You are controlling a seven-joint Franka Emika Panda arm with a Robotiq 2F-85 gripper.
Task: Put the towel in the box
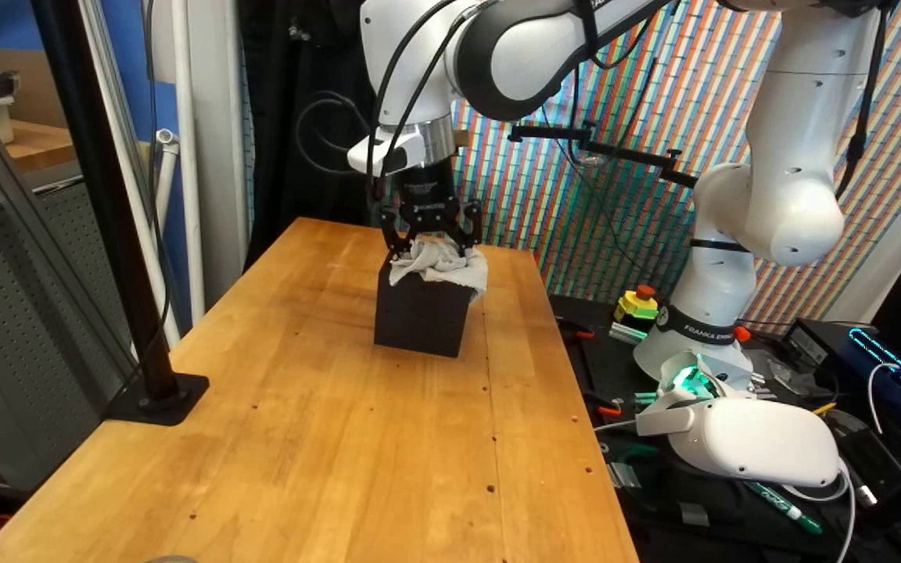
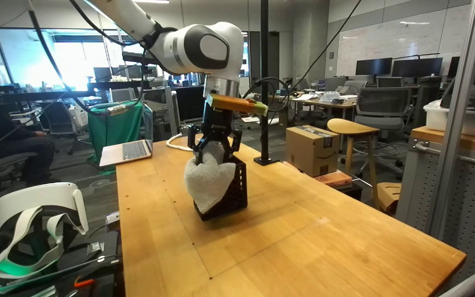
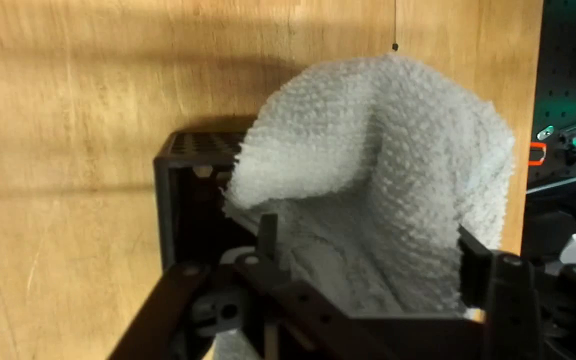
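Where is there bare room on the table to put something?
In both exterior views, bare table spreads from the box toward the camera. More lies between the box and the pole's base. It's crowded at the box, with the towel over its edge and the gripper at its top; a laptop sits by one corner.

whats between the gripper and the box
The towel: it bunches up at the gripper and drapes over an edge of the box, as both exterior views show.
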